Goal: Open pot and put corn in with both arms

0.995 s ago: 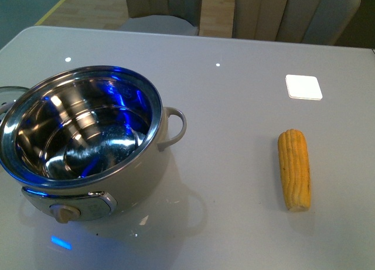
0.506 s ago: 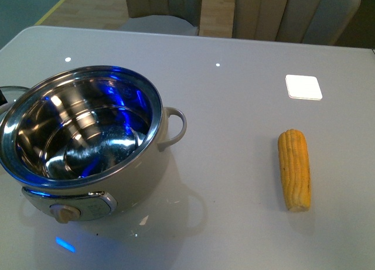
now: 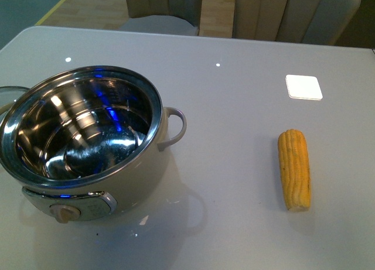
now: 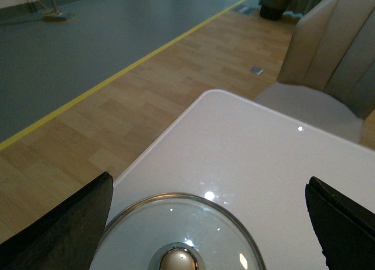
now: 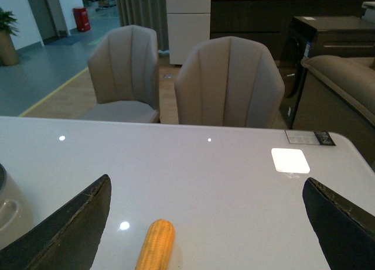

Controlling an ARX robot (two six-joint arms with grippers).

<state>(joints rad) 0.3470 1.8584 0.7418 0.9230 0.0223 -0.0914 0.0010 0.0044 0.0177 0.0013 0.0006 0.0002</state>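
One corn (image 3: 294,169) cob lies on the glossy table (image 3: 234,100), well right of the pot (image 3: 136,182). Pot is lidless, steel inside; its glass lid (image 4: 176,220) rests just left of it. Cob looks light, stiff, bumpy and prone to roll: pinch mid-length. Left gripper (image 4: 208,179) and right gripper (image 5: 205,179) both gape, empty.

Mirror-bright steel inside pot (image 3: 143,179), glossy cream outside; clear glass lid (image 4: 199,217); bumpy matt corn (image 3: 294,169); smooth glossy surface (image 3: 234,118).
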